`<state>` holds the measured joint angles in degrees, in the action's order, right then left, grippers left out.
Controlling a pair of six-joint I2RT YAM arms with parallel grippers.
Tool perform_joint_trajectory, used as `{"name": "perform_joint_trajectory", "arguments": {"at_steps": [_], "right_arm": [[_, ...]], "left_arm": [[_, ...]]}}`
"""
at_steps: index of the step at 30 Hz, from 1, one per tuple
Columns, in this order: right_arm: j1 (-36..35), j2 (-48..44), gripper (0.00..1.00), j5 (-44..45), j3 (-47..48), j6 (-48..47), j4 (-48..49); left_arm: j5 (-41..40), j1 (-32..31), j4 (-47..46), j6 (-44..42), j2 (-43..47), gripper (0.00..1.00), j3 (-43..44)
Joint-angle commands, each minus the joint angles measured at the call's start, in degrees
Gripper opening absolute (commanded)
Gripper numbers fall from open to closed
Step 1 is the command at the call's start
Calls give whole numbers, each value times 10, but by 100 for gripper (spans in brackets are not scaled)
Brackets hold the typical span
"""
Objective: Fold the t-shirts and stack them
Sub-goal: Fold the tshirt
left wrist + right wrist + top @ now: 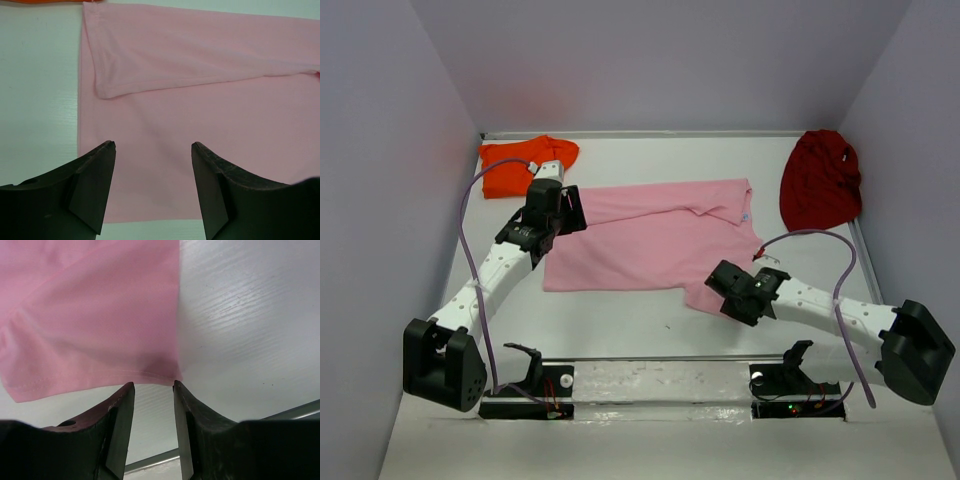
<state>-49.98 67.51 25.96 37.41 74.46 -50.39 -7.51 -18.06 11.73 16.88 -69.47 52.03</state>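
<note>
1. We are looking down at the pink t-shirt [650, 235], which is lying spread across the middle of the overhead view on the white table [620, 325]. It is mostly flat, with its collar toward the right of the frame and one corner jutting toward the lower right.
2. In the left wrist view we are seeing the shirt's long side lying folded in over the body. Its seam is running as a long slanting edge across the upper half of that frame, and the cloth below it is lying smooth with only faint creases.
3. We are finding the orange t-shirt [515, 165] lying bunched in the upper left of the overhead view, just beside the pink one's upper left corner. It is also showing as a thin strip along the top edge of the left wrist view.
4. The dark red t-shirt [820, 180] is sitting heaped in the upper right, apart from the pink cloth.
5. The left gripper [568, 212] is hanging over the pink shirt's left end. We are seeing its jaws standing wide apart with nothing between them.
6. The right gripper [154, 384] is sitting at the pink shirt's lower right corner. Its jaws are standing narrowly parted, the hem corner is lying just at the tips, and bare table is showing through the gap, so we are reading no grip there.
</note>
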Motion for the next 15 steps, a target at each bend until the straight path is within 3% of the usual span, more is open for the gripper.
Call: {"name": "perform_joint_trajectory", "arguments": {"at_steps": [1,15], "right_arm": [[-5,1,43,45,23,-6,0],[-5,46,43,36,5,7,-5]], "left_arm": [[6,-5,-21,-10,23,72,-9],[7,-7,-21,-12,30,72,-14]]}}
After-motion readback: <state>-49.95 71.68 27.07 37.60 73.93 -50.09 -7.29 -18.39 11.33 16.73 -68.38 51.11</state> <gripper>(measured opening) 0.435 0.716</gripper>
